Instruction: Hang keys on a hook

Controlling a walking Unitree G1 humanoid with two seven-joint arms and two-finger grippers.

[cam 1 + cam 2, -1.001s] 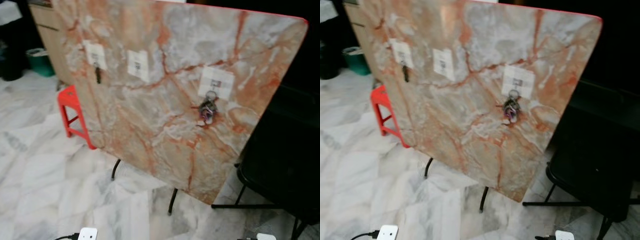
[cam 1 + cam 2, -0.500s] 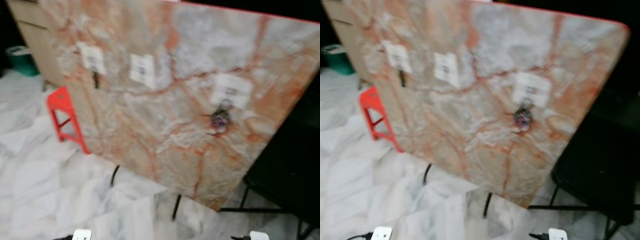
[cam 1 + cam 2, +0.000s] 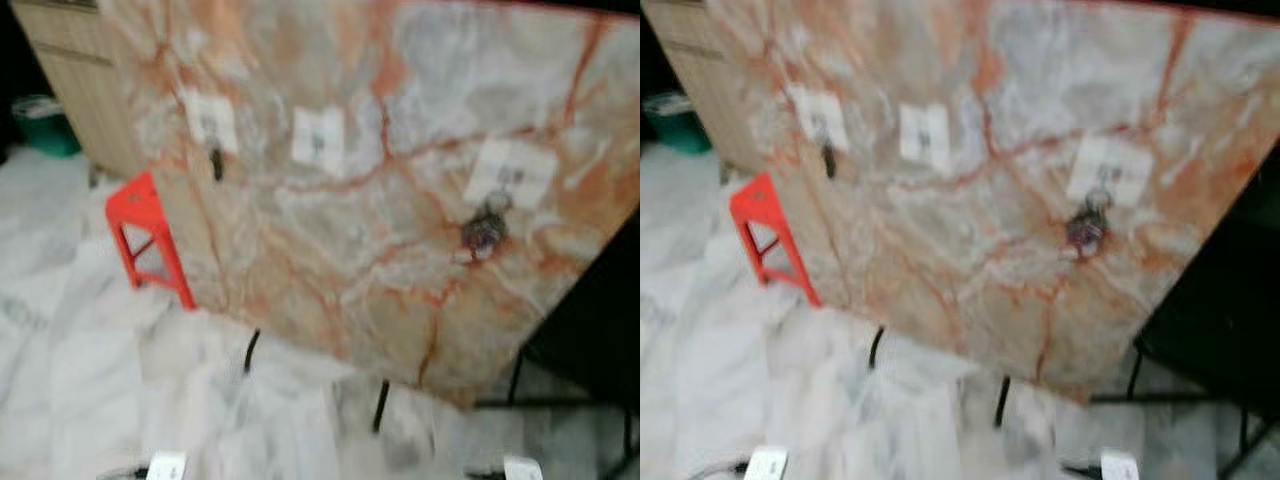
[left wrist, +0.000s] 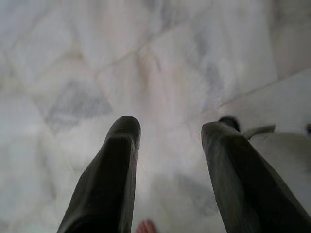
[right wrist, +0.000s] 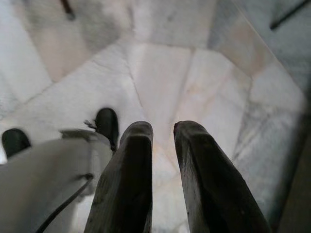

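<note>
Since a second ago our camera has swung, so the tilted orange-veined marble tabletop (image 3: 330,230) sits further right. In our eye views, the dark bunch of keys (image 3: 484,231) hangs lengthwise downward from the rightmost white hook plate (image 3: 510,171). The left gripper (image 4: 170,131) hangs wide apart over floor. The right gripper (image 5: 163,128) stands narrowly parted, empty.
</note>
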